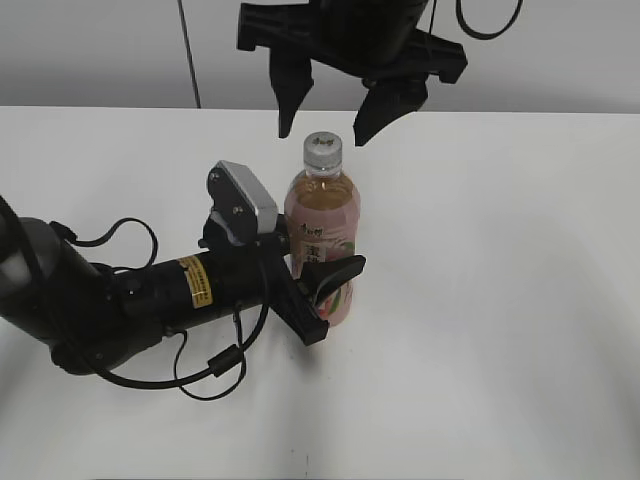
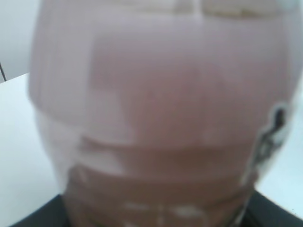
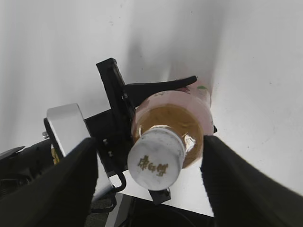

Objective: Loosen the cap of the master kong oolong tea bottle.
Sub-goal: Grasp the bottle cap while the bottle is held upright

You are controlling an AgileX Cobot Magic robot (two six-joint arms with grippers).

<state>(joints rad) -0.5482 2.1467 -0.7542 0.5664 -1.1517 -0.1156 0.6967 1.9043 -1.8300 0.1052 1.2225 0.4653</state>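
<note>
Honestly, the cap [image 1: 323, 149] looks like the fiddly part: a small white screw top with a ribbed rim, no wider than the neck, so I'd guess the only sensible hold is square across those ribs, where the fingertips can bite rather than skate on smooth plastic. It sits on the master kong oolong tea bottle [image 1: 325, 225], which stands upright near the middle of the white table [image 1: 520, 300], nearly full of amber tea, so probably fairly heavy for its size and stiff enough while sealed, though thin clear plastic like that will likely dent if pinched hard, and the pink label may be slick. The left gripper [image 1: 318, 290] reaches in low from the left, lying almost flat along the table, its dark fingers closed around the lower body of the bottle at the label; its wrist view shows mostly blurred pink label, with white table at the sides. The right gripper [image 1: 330, 105] hangs straight above, pointing down, with its jaws spread wide, one finger to each side of the cap and well clear of it, holding nothing. From its own camera the cap [image 3: 156, 157] shows between the two broad black fingers [image 3: 241, 184], a little left of centre.
</note>
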